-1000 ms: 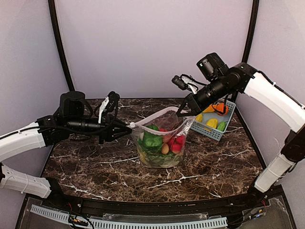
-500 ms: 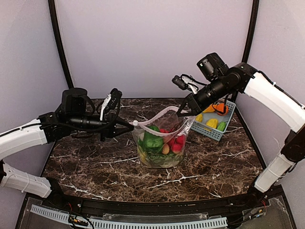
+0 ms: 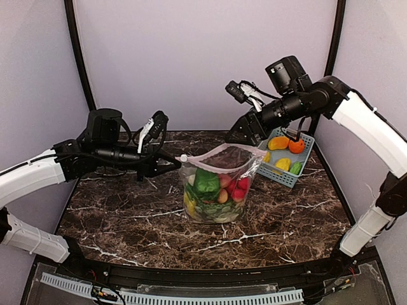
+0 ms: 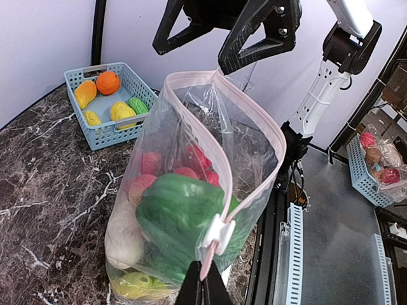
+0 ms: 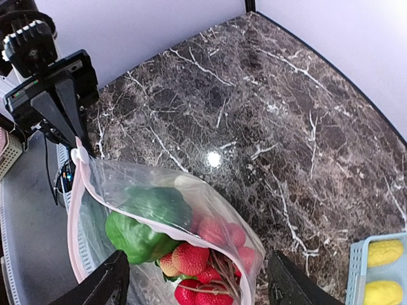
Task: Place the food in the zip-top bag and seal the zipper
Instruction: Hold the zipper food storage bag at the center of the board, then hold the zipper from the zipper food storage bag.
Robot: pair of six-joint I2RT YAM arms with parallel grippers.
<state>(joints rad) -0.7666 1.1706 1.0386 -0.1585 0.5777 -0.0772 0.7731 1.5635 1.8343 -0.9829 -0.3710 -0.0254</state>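
Note:
The clear zip-top bag (image 3: 219,190) stands upright mid-table with food inside: a green pepper-like piece (image 4: 181,219), red strawberries (image 5: 191,257), and white and yellow pieces low down. Its pink zipper (image 4: 254,121) gapes along most of the mouth, and a white slider (image 4: 216,235) sits at the near end. My left gripper (image 4: 203,293) is shut on the strip's tail just past the slider, left of the bag (image 3: 176,162). My right gripper (image 3: 247,141) hangs open over the bag's far corner, its fingers (image 5: 105,286) apart on either side of the bag and touching nothing.
A blue slatted basket (image 3: 280,177) at the back right holds orange, yellow and green toy pieces. Off the table's near side runs a white slotted rail (image 4: 296,254). Another basket (image 4: 365,184) with bagged items sits beyond it.
The right gripper has opened, let go of the bag's far corner and lifted slightly. The left gripper has stayed shut on the zipper's end and moved a little to the right.

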